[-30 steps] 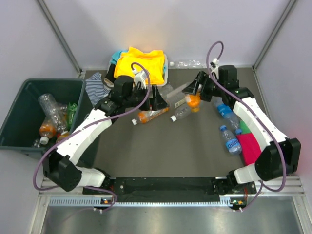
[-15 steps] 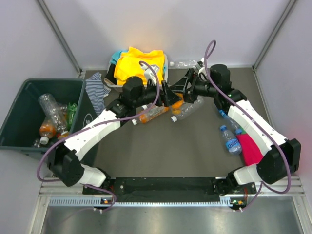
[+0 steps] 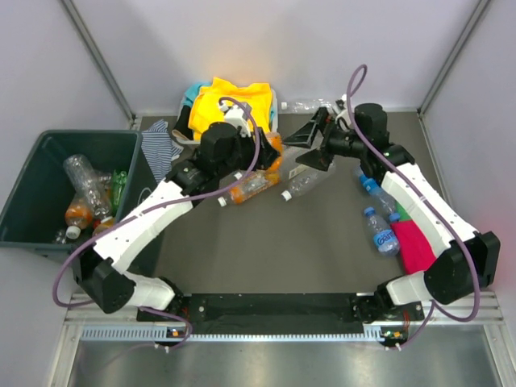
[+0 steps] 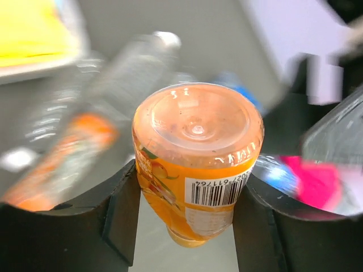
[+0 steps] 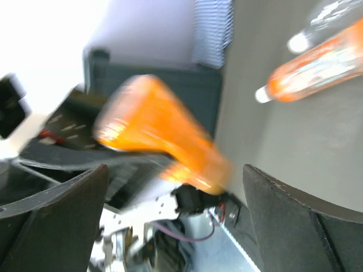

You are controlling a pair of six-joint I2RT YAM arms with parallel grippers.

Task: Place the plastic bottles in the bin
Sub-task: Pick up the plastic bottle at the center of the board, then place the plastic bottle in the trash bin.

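Note:
An orange plastic bottle [image 4: 197,141] stands cap down between my left gripper's [image 4: 186,195] fingers, which are shut on its labelled sides. In the top view this gripper [image 3: 270,155] holds the bottle [image 3: 276,145] above the table's back middle. Just to its right, my right gripper [image 3: 309,146] is open and holds nothing. In the right wrist view the same bottle [image 5: 159,133] is blurred, beyond the wide-apart jaws [image 5: 176,173]. The dark green bin [image 3: 81,135] at the left holds several bottles [image 3: 81,177]. On the table lie another orange bottle [image 3: 246,187], a clear bottle [image 3: 302,184] and blue-labelled bottles [image 3: 385,234].
A white tray of yellow cloth [image 3: 234,105] stands at the back, a striped cloth [image 3: 161,143] beside the bin. A clear bottle [image 3: 310,105] lies by the back wall. A pink object [image 3: 411,246] lies under the right arm.
The right gripper carried the orange bottle left to the left gripper. The left gripper shut on it; the right gripper opened and drew back a little.

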